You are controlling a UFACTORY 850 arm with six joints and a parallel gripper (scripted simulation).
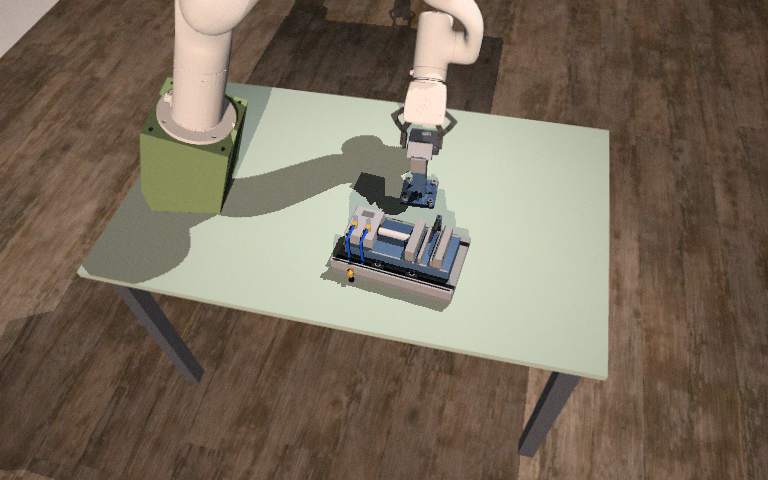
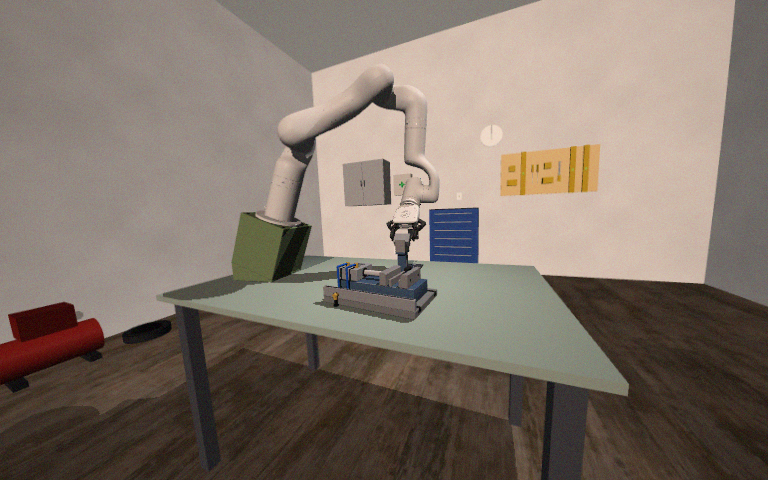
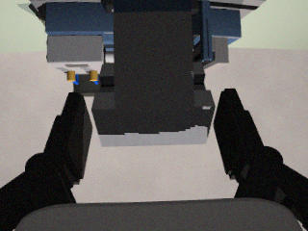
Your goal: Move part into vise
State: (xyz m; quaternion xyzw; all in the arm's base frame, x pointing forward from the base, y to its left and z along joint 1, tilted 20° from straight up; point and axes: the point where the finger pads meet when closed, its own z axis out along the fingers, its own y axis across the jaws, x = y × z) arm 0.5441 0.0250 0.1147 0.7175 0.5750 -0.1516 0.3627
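The part [image 1: 419, 156] is a grey block that stands on end in the blue V-block [image 1: 419, 191], behind the vise. My gripper [image 1: 422, 137] hangs straight above it, open, with one finger on each side of the part's upper end. In the wrist view both dark fingers stand apart from the sides of the part [image 3: 153, 71], with a gap on each side. The vise [image 1: 400, 249] is open. Its fixed jaw [image 1: 443, 246] is at the right and the moving jaw [image 1: 417, 238] is on the cylinder's rod. The work stop [image 1: 437, 224] is at the far end.
A dark shadow lies on the table left of the V-block. The green base block [image 1: 189, 152] of the arm stands at the table's far left corner. Blue hoses [image 1: 355, 243] stick up at the vise's left end.
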